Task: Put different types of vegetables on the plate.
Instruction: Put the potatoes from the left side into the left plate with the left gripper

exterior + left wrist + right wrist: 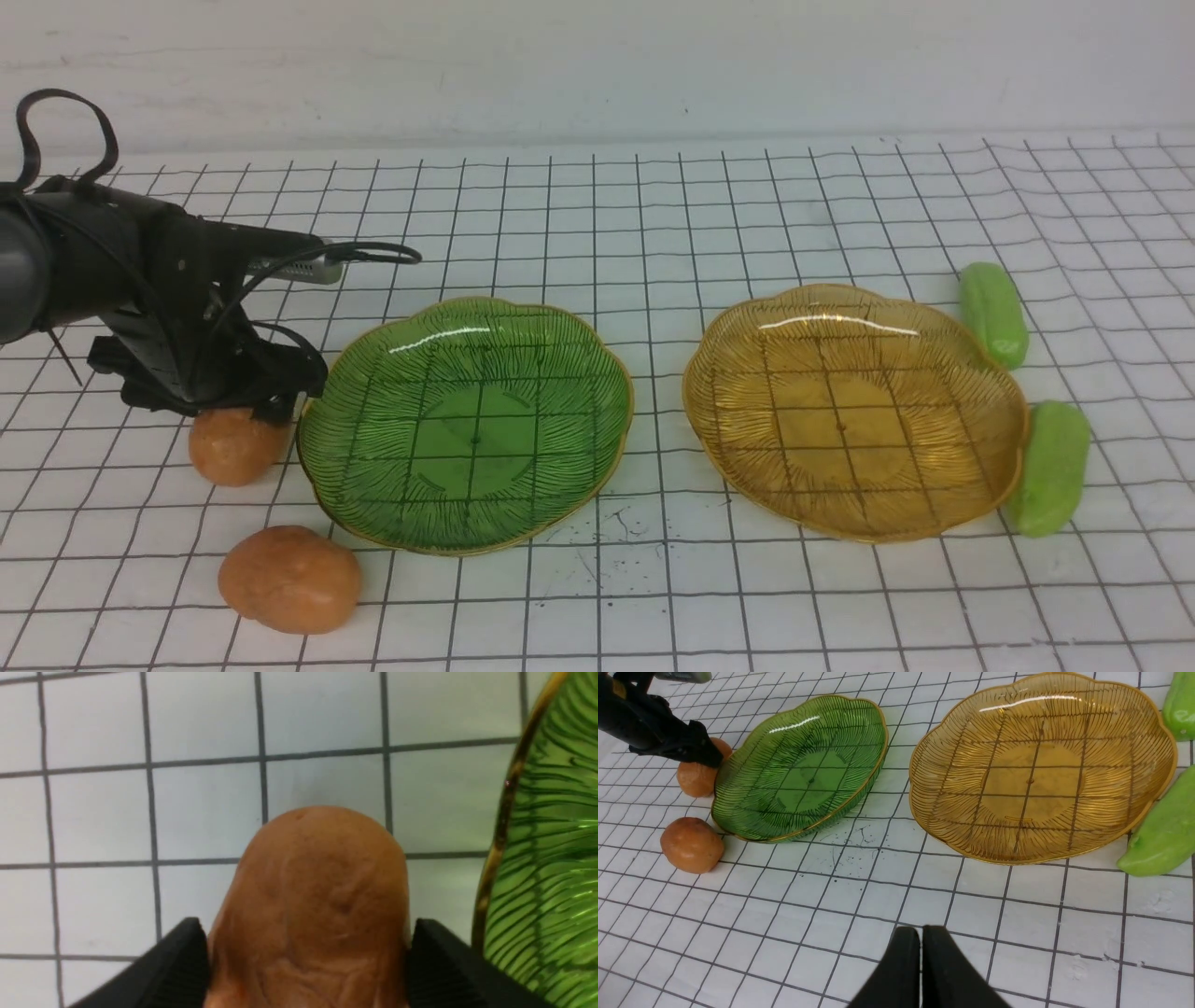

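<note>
My left gripper [245, 409] is down at the table, open around an orange-brown potato [231, 450] just left of the green plate [523, 373]. In the left wrist view the black fingers [187, 956] are on either side of the potato, with the plate rim [502, 812] close by. A second potato [289, 579] lies nearer me, at the plate's front left. Two light-green cucumbers [994, 313] [1050, 467] lie against the right side of the amber plate [854, 411]. My right gripper [921, 933] is shut and empty, above the table in front of the plates.
Both plates hold nothing and stand side by side on the white gridded table. In the right wrist view the green plate [798, 770], amber plate [1036, 770], both potatoes [691, 844] [696, 779] and the cucumbers [1162, 833] [1178, 704] show. A wall is behind.
</note>
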